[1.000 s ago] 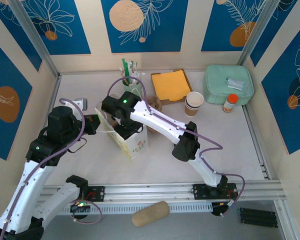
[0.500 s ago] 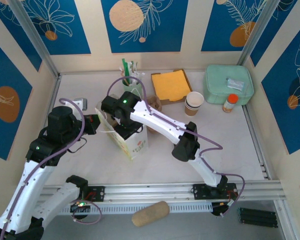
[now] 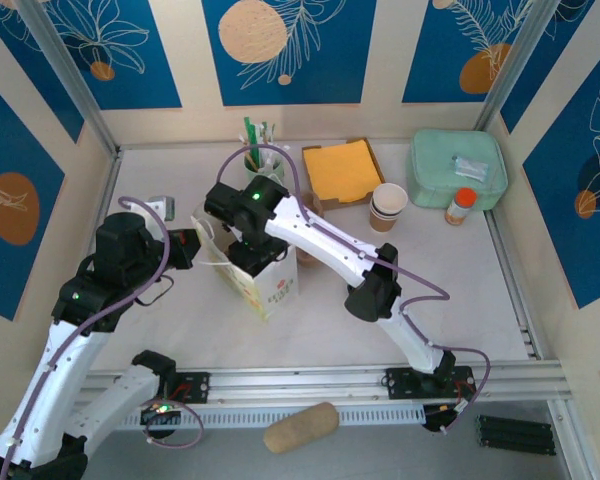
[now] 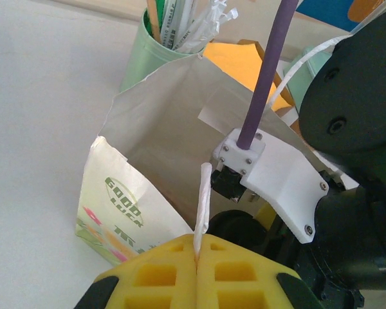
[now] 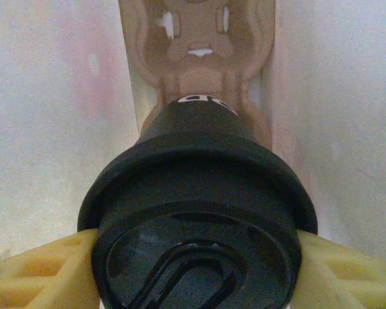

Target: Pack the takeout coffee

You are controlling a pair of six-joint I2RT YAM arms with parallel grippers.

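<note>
A white paper bag (image 3: pixel 265 290) printed with a green logo stands open at the table's middle left. My left gripper (image 3: pixel 193 246) is beside its left rim. In the left wrist view that gripper (image 4: pixel 198 248) is shut on the bag's white twisted handle (image 4: pixel 204 193). My right gripper (image 3: pixel 252 248) reaches down into the bag's mouth. The right wrist view shows the takeout coffee (image 5: pixel 196 238) from above, its black lid held between the yellow fingers (image 5: pixel 42 270). The white bag walls (image 5: pixel 58 96) rise on both sides, and a brown cardboard insert (image 5: pixel 196 45) lies below.
Along the back stand a green cup of straws (image 3: pixel 260 160), a tray of orange napkins (image 3: pixel 342 170), a stack of lidless cups (image 3: pixel 388 205), a mint-green box (image 3: pixel 458 168) and an orange-capped bottle (image 3: pixel 461 206). A cork-coloured roll (image 3: pixel 300 427) lies in front of the rail.
The right wrist has shifted slightly toward the back over the bag's mouth. The left arm and the bag have stayed put.
</note>
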